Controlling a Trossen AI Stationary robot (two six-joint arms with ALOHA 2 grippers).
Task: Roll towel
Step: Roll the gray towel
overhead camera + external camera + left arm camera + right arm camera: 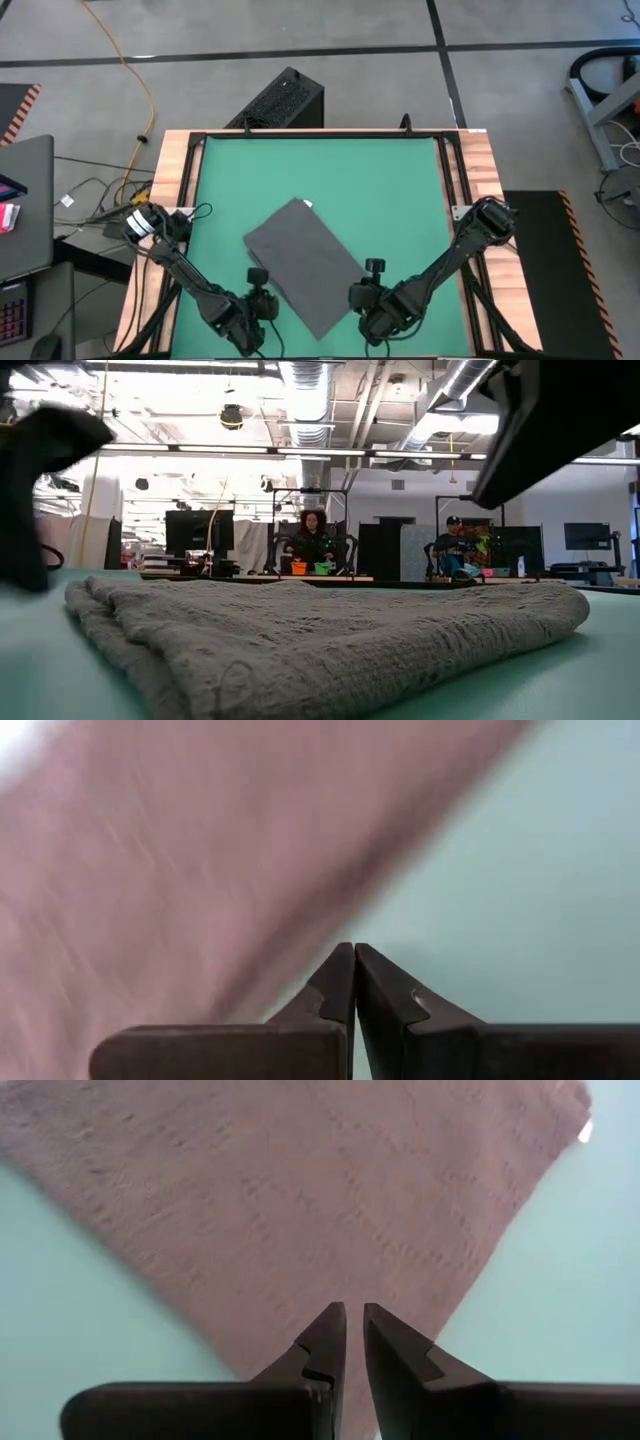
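i have both arms down at the near edge of the green surface (400, 180). the left gripper (262, 306) sits at the towel's near-left edge; its jaws are clenched tight, tips meeting right at the cloth's border in the left wrist view, and i cannot tell for sure whether any fabric is pinched between them, since that view is smeared. the right gripper (366, 298) sits at the towel's near-right edge, jaws nearly closed with a thin gap, pointed at the near corner of the cloth; whether they hold a fold i cannot tell.

the towel (305, 262) lies flat, turned diagonally, in the near middle of the surface, with its small white tag (308, 204) at the far corner. in the low view it looks like a low, folded slab with a rounded edge, not a roll.

my read: rolling has not visibly begun. what is left is lifting the near edge, curling it over and working it toward the tag end.

count: one towel, one tag, two arms, two people seated in the room beyond.
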